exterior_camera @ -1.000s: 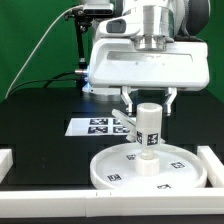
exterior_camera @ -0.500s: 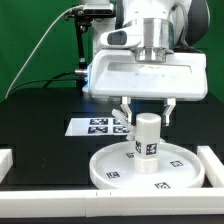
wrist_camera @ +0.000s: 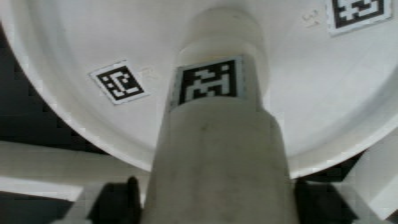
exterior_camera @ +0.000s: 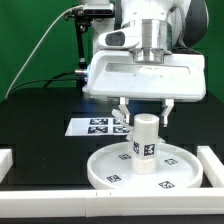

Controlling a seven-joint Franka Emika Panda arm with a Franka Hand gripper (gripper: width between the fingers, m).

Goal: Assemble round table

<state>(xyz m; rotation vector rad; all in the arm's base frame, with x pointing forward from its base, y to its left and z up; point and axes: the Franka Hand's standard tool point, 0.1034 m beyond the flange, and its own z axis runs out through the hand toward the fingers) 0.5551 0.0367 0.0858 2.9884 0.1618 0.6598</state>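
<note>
Black tabletop (exterior_camera: 40, 125) holds the disc (exterior_camera: 143, 172), with the leg (exterior_camera: 146, 140) upright on its middle, right under the claw (exterior_camera: 144, 116). The claw's fingers are closed on the leg's top. Only the wrist view shows the leg's tag (wrist_camera: 210, 82) close up. Only the exterior view shows the marker board (exterior_camera: 95, 127) beyond the claw.

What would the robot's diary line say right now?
leg: upright on round disc | jaws: closed on leg top | marker board: beyond disc in exterior view
</note>
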